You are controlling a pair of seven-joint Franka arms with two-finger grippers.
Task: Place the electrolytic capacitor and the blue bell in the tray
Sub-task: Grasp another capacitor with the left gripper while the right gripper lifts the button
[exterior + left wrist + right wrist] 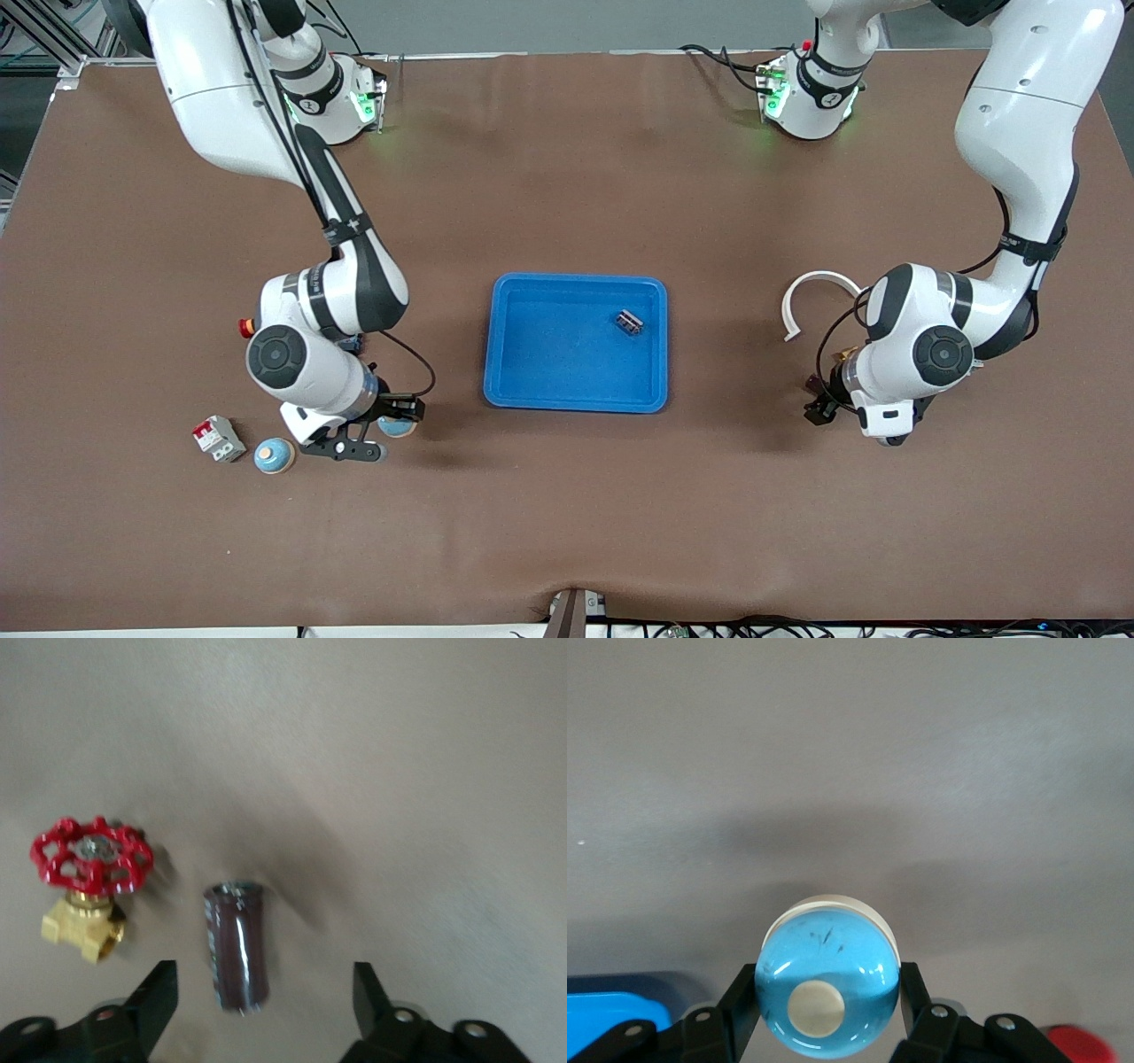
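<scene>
The blue bell, a glossy blue dome with a pale button on top, sits between the black fingers of my right gripper, which is shut on it. In the front view the right gripper holds the bell low at the right arm's end of the table. The electrolytic capacitor, a dark brown cylinder, lies on the table between the spread fingers of my left gripper, and neither finger touches it. The left gripper is open, low at the left arm's end. The blue tray lies mid-table.
A small dark part lies in the tray. A red-handled brass valve stands beside the capacitor, and a white curved strip lies near the left arm. By the right gripper are another blue domed piece, a red-and-white breaker and a red button.
</scene>
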